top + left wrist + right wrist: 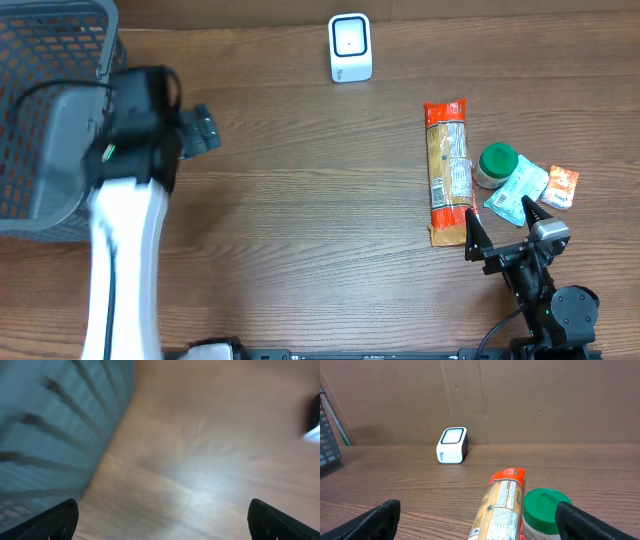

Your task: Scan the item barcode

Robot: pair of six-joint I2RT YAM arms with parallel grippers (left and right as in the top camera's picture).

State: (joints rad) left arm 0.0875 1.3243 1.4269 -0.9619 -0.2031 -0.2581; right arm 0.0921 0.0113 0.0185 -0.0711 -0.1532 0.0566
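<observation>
We are starting the pick, apparently: right gripper (498,212) and left gripper (203,130) are standing open, empty. The long orange-and-tan plastic packet (447,165) is lying near the right edge of the wooden table (300,220); next, we are likely drawing the left gripper back, empty.

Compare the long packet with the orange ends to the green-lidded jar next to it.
The packet is long and lies flat, while the jar is short, round and stands upright. The packet is tan with orange ends and a printed label, whereas the jar shows a plain green lid. The packet covers far more of the table than the jar does. Both rest side by side on the table's right part.
</observation>
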